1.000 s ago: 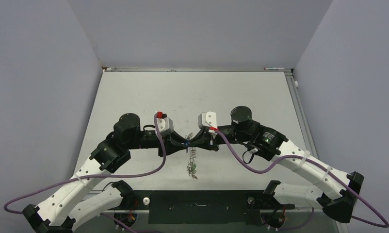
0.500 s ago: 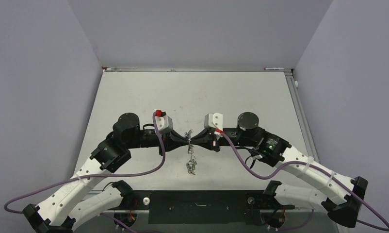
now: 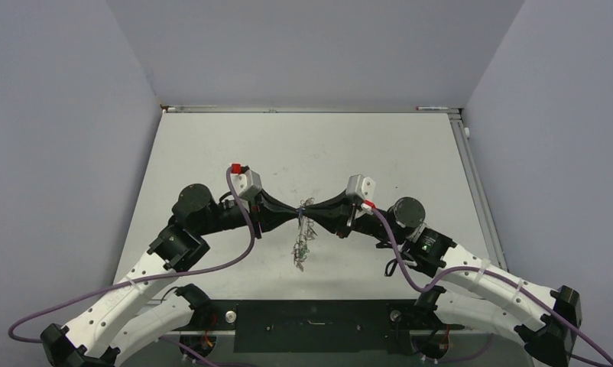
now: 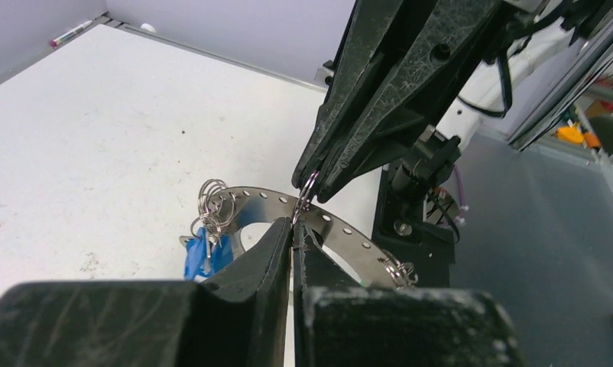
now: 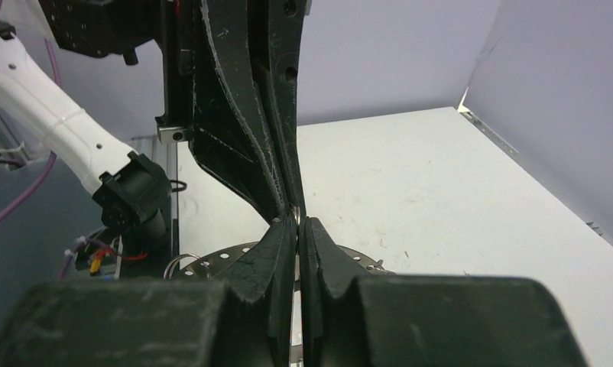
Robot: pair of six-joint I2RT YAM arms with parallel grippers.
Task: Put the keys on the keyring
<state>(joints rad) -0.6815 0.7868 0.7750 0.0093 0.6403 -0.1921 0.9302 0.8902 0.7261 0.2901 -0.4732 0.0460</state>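
Observation:
My two grippers meet tip to tip above the middle of the table. The left gripper [image 3: 294,212] is shut on the rim of the keyring [image 4: 342,229], a flat grey arc with small holes. The right gripper [image 3: 306,210] is shut on a small split ring [image 4: 307,191] sitting at the keyring's rim, right over the left fingertips [image 4: 277,241]. A blue-tagged key [image 4: 200,252] hangs from a cluster of split rings at the keyring's left end. Another split ring [image 4: 395,269] sits at its right end. Keys [image 3: 300,252] dangle below the grippers. The keyring also shows in the right wrist view [image 5: 227,256].
A marker pen [image 3: 433,108] lies along the table's far edge. The black mounting rail [image 3: 319,321] and the arm bases run along the near edge. Grey walls stand on three sides.
Both grippers have moved toward the far side with the keyring between them. The wrists have spread apart and the grippers turned. The dangling keys have risen with them.

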